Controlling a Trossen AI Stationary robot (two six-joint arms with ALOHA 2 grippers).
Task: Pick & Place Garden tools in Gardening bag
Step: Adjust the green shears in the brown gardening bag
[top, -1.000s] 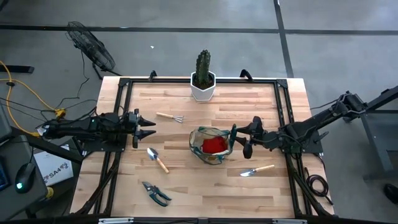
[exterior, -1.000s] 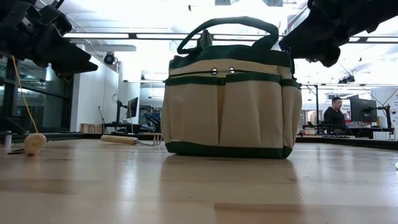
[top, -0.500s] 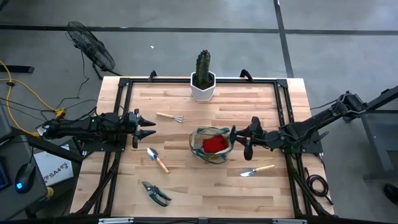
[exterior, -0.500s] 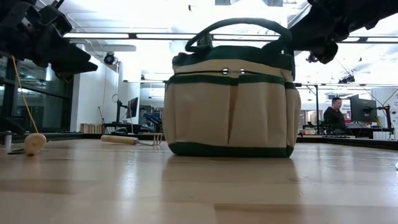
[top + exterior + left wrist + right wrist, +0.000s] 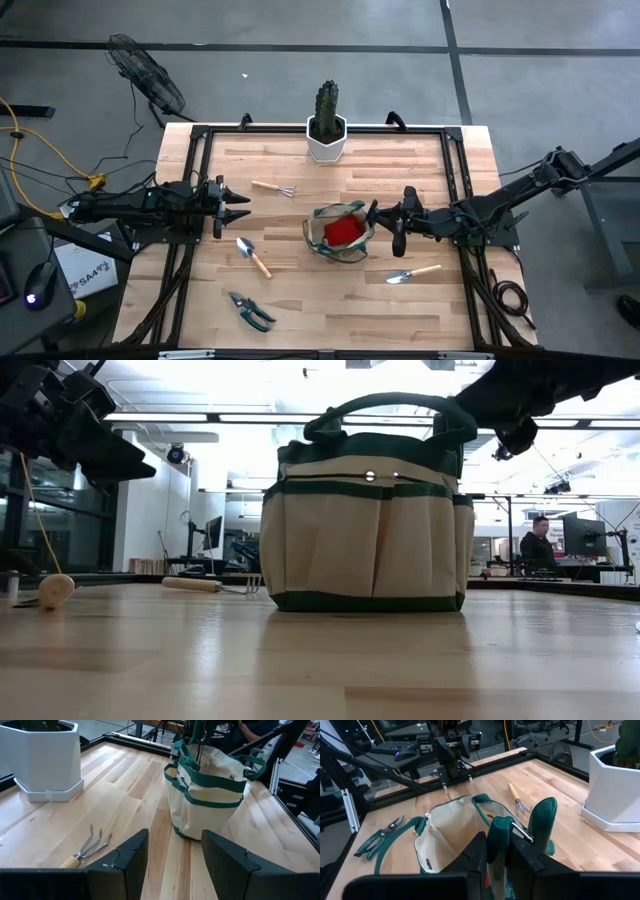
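The olive-and-tan gardening bag (image 5: 338, 240) stands upright on its base mid-table, with the red glove (image 5: 343, 229) inside. My right gripper (image 5: 386, 217) is at the bag's right side, shut on a green loop handle (image 5: 390, 402). My left gripper (image 5: 243, 207) hovers open at the left, touching nothing. On the table lie the mini rake (image 5: 272, 188), one trowel (image 5: 253, 256), a second trowel (image 5: 412, 272) and the pruning shears (image 5: 250, 310). My right gripper (image 5: 498, 862) pinches the green loop handle (image 5: 499, 832) between its two fingers, near the handle's right end (image 5: 455, 420). The fingers come nearly level from the table's right. The handle is drawn up above the bag. The bag stays upright with its base on the table.
A cactus in a white hexagonal pot (image 5: 327, 140) stands at the far edge's middle. A black frame rail (image 5: 200, 150) runs around the tabletop. Bare wood lies in front of the bag (image 5: 330, 660). A person sits in the room far behind (image 5: 540, 545).
My right gripper has tipped upward with the handle's right end. The loop has been drawn up and the bag's top has risen and straightened. The bag's base has stayed on the table.
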